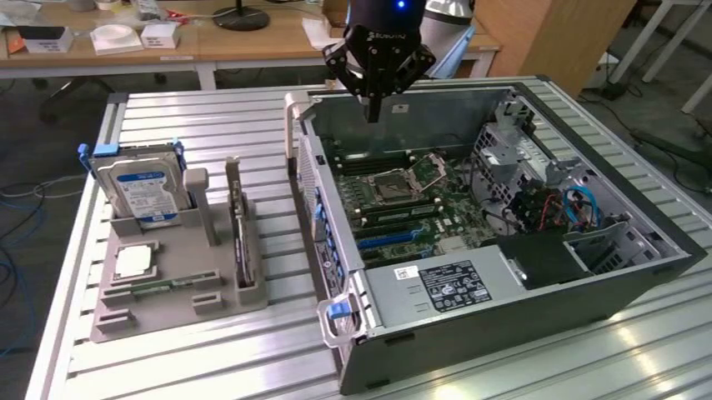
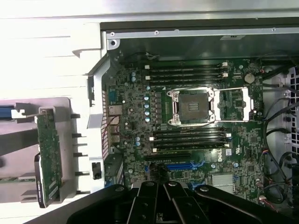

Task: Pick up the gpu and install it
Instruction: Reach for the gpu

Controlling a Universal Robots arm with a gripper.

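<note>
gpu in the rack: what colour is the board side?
Green, on the gpu; the wrist view shows it best.

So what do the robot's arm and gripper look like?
The gripper is black, with angular linked fingers and pale lettering across its body. Above it, the arm shows a small blue light and a rounded silver-grey segment.

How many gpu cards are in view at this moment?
1. The gpu stands on edge in the gray holder, at the exterior view's left of the open computer case. The visible motherboard slots hold none; another may be hidden.
</note>
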